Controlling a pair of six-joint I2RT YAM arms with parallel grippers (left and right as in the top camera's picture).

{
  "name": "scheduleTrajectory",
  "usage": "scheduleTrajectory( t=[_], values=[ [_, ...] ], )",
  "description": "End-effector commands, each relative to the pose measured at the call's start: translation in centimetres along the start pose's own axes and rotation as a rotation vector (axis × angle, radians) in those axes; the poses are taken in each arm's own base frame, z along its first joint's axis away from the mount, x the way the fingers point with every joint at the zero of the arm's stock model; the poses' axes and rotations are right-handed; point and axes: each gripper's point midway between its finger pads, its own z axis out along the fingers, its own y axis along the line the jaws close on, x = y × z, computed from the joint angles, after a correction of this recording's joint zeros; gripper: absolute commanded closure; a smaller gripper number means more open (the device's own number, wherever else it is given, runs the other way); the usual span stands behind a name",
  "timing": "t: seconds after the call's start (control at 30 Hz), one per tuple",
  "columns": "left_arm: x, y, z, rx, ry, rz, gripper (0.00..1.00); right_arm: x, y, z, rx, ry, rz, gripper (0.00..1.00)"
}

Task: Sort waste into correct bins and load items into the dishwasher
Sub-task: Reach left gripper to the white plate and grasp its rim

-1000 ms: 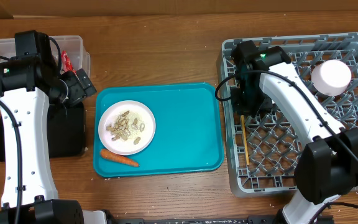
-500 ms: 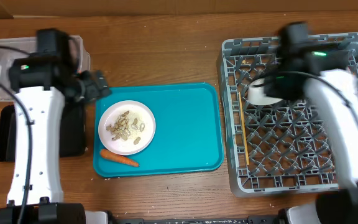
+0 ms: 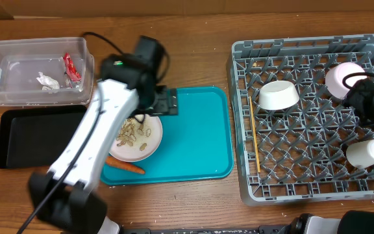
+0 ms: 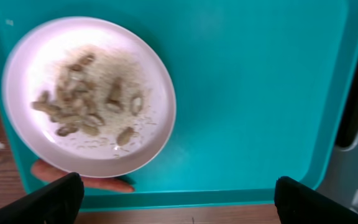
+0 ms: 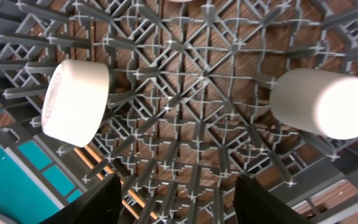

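Left wrist: white round plate (image 4: 155, 87) rigid, slick (likely fragile); take rim. Left gripper (image 4: 179, 200), right gripper (image 5: 180, 200) spread, empty.

Plate (image 3: 147, 142), white, round: holds tan peanut shells (image 3: 132, 133) and rice (image 4: 95, 144). Orange carrot (image 3: 125, 166) touches its 6 o'clock rim.
Clear tub (image 3: 18, 65), overhead view's 10 o'clock: red wrapper (image 3: 71, 67) and crumpled foil (image 3: 46, 81) inside.
Black tray (image 3: 37, 133): flat, at the tub's 6 o'clock.
Grey rack (image 3: 291, 44), 3 o'clock: two white bowls (image 3: 278, 95), cup (image 3: 367, 153) on its side, chopsticks (image 3: 255, 146) along the 9 o'clock wall.
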Motion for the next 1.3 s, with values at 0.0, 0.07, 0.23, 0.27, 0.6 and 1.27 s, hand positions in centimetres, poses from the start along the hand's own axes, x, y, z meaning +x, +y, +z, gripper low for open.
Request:
scheduleTrajectory(
  t=[0.0,0.07,0.23,0.27,0.6,1.27],
  values=[
    [1.6,-1.7,3.5,-0.035,0.109,0.015,0.0,0.1,0.9,0.0,-0.035,0.0,-0.017,0.4],
    [2.1,-2.4,5.0,-0.056,0.149,0.027,0.0,0.2,1.0,0.0,-0.036,0.0,-0.017,0.4],
    [3.4,-3.1,8.5,-0.114,0.243,0.035,0.0,0.2,1.1,0.0,-0.045,0.002,-0.017,0.4],
    [3.6,-3.1,9.0,-0.123,0.258,0.033,0.0,0.2,1.1,0.0,-0.046,0.001,-0.018,0.4],
    [4.2,-2.5,13.0,-0.182,0.341,0.03,0.0,0.0,1.1,0.0,-0.046,-0.005,-0.019,0.4],
    [6.2,-1.7,17.1,-0.156,0.377,0.074,0.02,0.0,1.1,0.0,-0.042,-0.004,-0.038,0.42]
  ],
)
